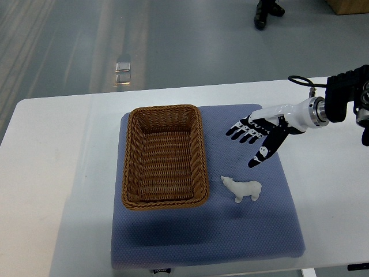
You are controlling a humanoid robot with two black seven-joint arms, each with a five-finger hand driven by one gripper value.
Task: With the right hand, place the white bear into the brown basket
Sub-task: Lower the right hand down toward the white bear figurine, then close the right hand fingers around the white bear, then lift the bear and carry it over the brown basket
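One hand is seen at work: the right hand (pixel 253 136), reached in from the picture's right edge, is held above the blue mat (pixel 271 231) with its black-tipped fingers (pixel 237 130) spread wide and nothing grasped. No left arm is shown.

The white bear (pixel 242 188) is found on the mat on its side, just beside the right wall of the brown basket (pixel 165 157) but apart from it, and nearer the camera than the hand. From the hand, the bear lies toward the picture's bottom and slightly left; the two are near but not touching. The bear's long axis is laid roughly across the picture, head toward the basket, legs pointed toward the lower edge. The thumb is angled down toward it.

The basket is seen empty, its long axis running away from the camera, at the mat's left half on the white bench (pixel 57 173).

By the look of things, the grasp has not yet been made: a short descent toward the camera side would be called for, then a carry leftward over the basket's rim.

A small dark tag (pixel 161 270) is sewn at the mat's near edge; its print is too small to be read. A person's dark shoes (pixel 266 12) are glimpsed on the floor beyond the bench.
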